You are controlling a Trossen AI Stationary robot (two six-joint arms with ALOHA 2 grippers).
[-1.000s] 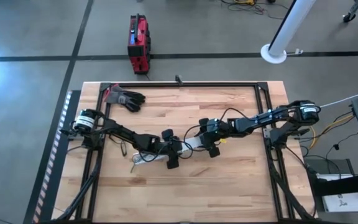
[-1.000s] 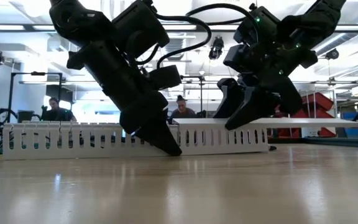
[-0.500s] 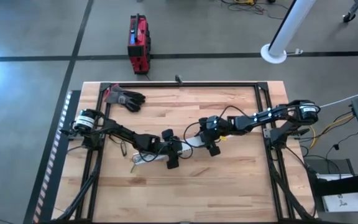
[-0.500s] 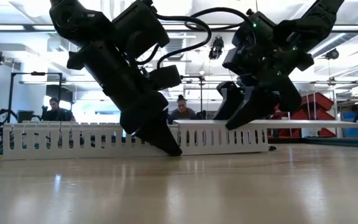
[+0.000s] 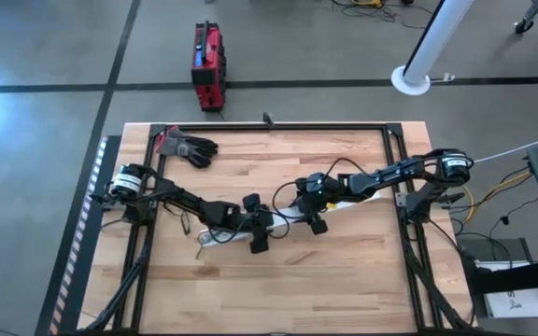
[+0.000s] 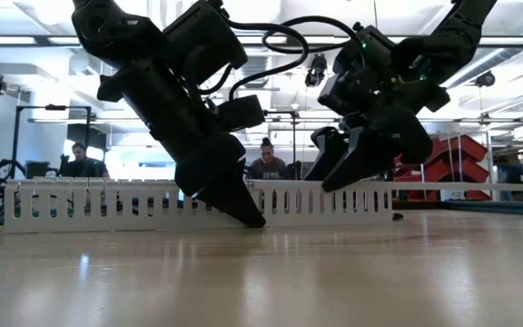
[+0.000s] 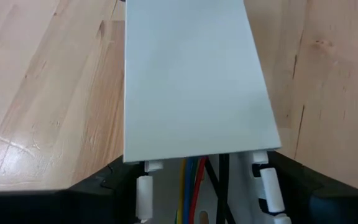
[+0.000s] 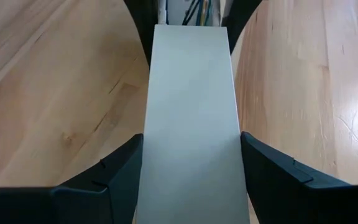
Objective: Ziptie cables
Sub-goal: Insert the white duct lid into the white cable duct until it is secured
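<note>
Left claw braced low on the slotted channel, fingers astride its walls; whether it clamps, cannot tell. Right claw closed on the flat lid, held over the channel. Cables lie inside the channel, under the lid's end. Risks: lid skews and jams on a wall, pinches a cable, or slips from the fingers if tilted.

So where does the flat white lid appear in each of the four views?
High view: the flat white lid is mid-table, mostly hidden under the right hand.
Low view: a thin white strip, right of centre.
Left wrist view: a broad panel filling the middle.
Right wrist view: a long panel between the fingers.
Shared landmark: the white slotted channel.
</note>
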